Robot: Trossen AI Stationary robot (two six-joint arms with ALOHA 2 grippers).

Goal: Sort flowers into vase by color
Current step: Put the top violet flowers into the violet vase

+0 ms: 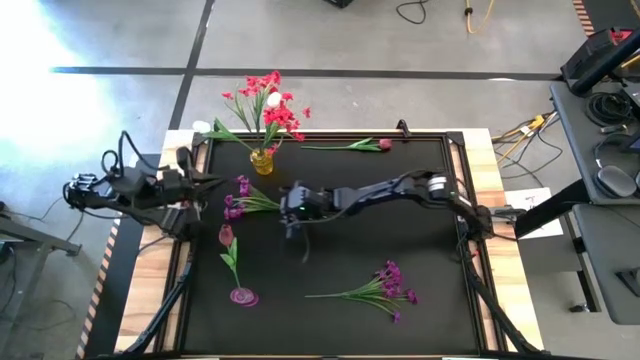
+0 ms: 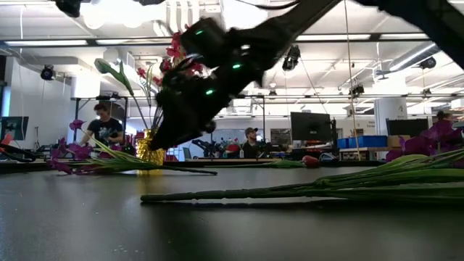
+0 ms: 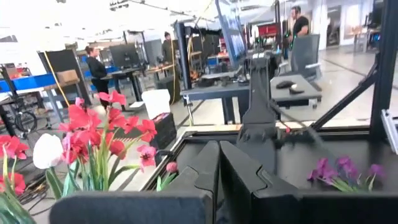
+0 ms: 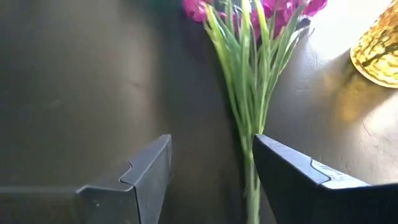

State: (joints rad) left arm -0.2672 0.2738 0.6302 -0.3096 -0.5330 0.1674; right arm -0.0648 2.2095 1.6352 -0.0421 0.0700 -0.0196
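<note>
The right gripper (image 4: 211,177) is hovering with fingers spread around a purple sprig's (image 4: 249,74) stem mid-table, the yellow vase (image 1: 262,160) of red flowers (image 1: 270,100) standing toward eleven o'clock, the left gripper (image 1: 205,181) waiting pressed together at nine o'clock

Our two arms are dark, jointed, trailing black cables; each hand (image 4: 211,180) ends in matte black, notched angular fingers (image 3: 242,180).

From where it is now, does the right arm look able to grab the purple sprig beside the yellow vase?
Probably yes: the right pincer is open directly over the purple sprig's stem, nothing between them; the yellow vase stands apart.
</note>
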